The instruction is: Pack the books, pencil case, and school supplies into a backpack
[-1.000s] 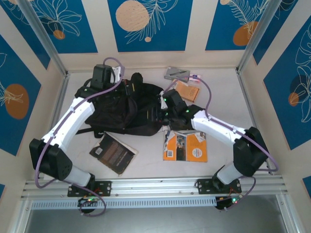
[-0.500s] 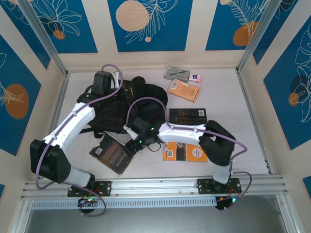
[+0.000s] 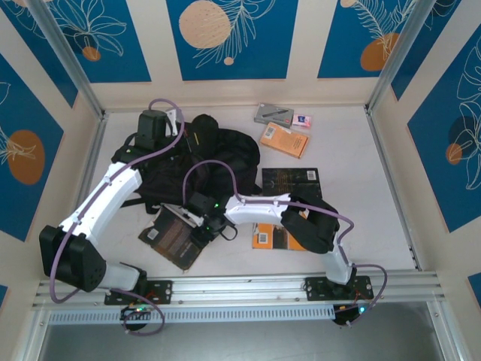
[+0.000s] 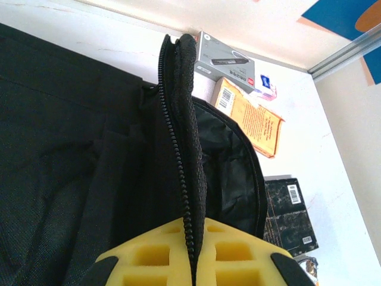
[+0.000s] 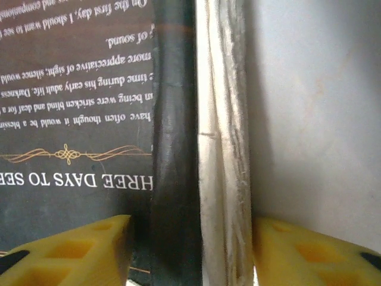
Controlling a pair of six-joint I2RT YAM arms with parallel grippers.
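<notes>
Zip [image 4: 176, 137] of backpack [image 4: 71, 155] clamped by left gripper [image 4: 193, 262]; brown book [image 5: 71, 89] edge straddled by right gripper [image 5: 193, 253], grip unconfirmed. Book may be dropped if only cover is pinched

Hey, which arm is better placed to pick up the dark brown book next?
Right. The right gripper straddles the dark brown book at its edge. The left gripper is shut on the backpack at its zip edge, holding it up.

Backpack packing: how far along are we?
Done: nothing visibly packed. In hand: left gripper grips the backpack by its zip edge; right gripper straddles the dark brown book, grip unclear. Left: pencil case, eraser block, far orange book, black book, near orange book, all on the table.
</notes>
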